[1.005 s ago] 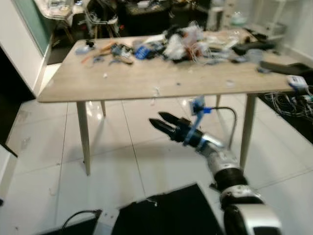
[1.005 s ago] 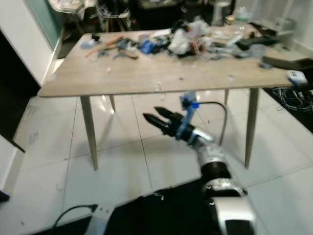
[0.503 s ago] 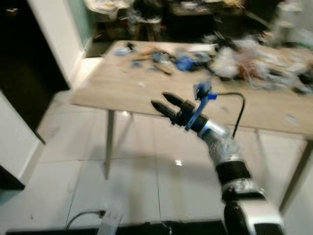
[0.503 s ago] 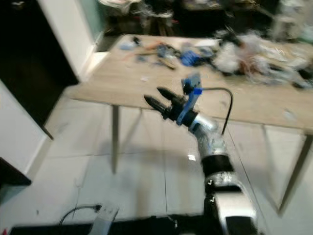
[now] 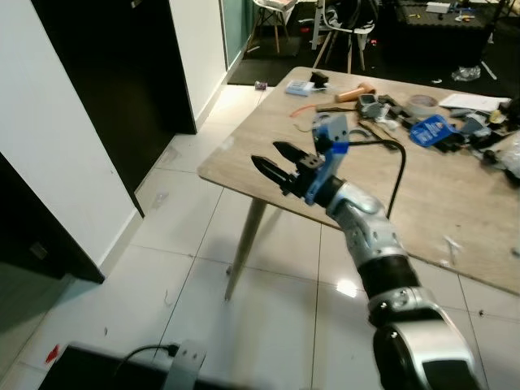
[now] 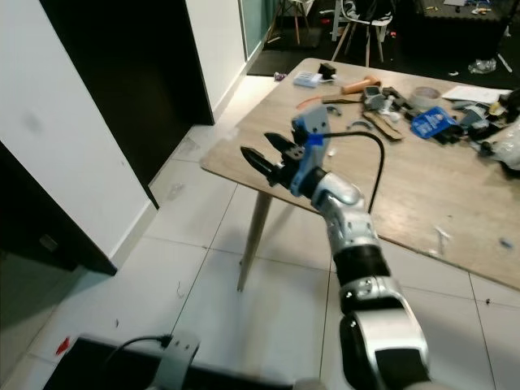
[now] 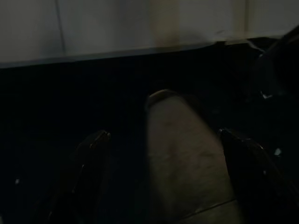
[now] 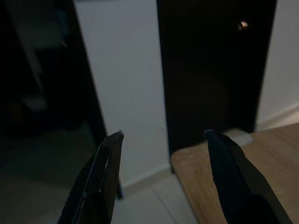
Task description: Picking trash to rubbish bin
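Seemingly we are searching for trash: our right end effector (image 5: 270,158), fingers spread and empty, must next reach the table (image 5: 422,195) clutter behind it.

Head views: evenly lit and sharp
Glare: bright patch on the white floor tiles (image 5: 348,288) under the wooden table (image 5: 422,191)
Left wrist view: very dark, murky
Right wrist view: dim, black fingertips (image 8: 112,140) soft against a pale wall
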Tool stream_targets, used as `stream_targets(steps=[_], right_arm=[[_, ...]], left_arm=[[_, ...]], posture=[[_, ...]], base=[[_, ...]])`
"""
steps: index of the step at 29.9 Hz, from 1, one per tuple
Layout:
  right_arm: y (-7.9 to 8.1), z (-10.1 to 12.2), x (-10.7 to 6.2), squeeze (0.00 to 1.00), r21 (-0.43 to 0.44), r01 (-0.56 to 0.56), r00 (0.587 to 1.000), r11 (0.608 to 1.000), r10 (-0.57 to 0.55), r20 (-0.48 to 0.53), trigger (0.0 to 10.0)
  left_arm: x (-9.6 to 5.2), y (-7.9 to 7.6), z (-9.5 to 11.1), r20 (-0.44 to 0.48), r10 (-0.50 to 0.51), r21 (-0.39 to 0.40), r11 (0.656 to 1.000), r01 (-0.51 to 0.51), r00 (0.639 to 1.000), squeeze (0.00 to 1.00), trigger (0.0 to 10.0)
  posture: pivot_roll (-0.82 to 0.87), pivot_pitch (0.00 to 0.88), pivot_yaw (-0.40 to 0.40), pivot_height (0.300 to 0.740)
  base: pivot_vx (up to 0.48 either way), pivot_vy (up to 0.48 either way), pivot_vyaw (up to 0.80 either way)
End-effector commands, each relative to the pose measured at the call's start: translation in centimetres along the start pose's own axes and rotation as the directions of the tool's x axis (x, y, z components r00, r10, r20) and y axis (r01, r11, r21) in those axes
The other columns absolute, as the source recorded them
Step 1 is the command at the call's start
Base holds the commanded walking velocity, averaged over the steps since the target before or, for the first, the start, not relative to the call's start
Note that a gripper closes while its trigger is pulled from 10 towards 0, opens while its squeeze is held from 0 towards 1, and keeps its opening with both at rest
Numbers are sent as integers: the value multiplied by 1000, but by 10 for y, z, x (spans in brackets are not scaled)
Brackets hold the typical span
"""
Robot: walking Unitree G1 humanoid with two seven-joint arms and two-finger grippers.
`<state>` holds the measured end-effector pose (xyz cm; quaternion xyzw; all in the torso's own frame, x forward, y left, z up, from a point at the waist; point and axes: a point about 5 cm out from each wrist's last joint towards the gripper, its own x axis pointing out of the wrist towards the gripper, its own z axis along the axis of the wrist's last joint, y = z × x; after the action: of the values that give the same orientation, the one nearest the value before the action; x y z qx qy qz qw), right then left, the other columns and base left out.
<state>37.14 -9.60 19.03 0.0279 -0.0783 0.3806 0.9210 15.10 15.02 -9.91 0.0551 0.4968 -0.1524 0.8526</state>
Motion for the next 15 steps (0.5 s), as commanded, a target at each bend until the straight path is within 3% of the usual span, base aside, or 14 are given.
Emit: stream_targets(steps=[1,6,8,13,15], right_arm=[[-14,1,-5,0,-45,97,995,994,-99,-21,10000],[-30,2,-9,0,-73,227,971,971,-232,-56,10000],[-46,3,-16,0,-103,351,930,931,-360,-80,10000],[-56,8,-22,0,-125,422,899,898,-432,-68,10000],[-65,13,-27,0,-136,482,869,865,-492,-51,10000]], left_arm=[[0,-1,-4,-15,-4,1,1000,4,1000,0,10000],[0,-2,-4,-16,-6,0,1000,6,1000,0,10000],[0,-2,-4,-15,-9,-1,1000,9,1000,0,10000],[0,-3,-4,-15,-11,-2,1000,11,1000,0,10000],[0,-3,-4,-15,-14,-2,1000,14,1000,0,10000]], posture=[[-140,36,69,740],[-140,37,69,740],[-139,37,70,740],[-139,37,70,740],[-145,39,70,740]], base=[[382,0,0],[386,0,0],[384,0,-794],[385,0,-800],[386,0,-800]])
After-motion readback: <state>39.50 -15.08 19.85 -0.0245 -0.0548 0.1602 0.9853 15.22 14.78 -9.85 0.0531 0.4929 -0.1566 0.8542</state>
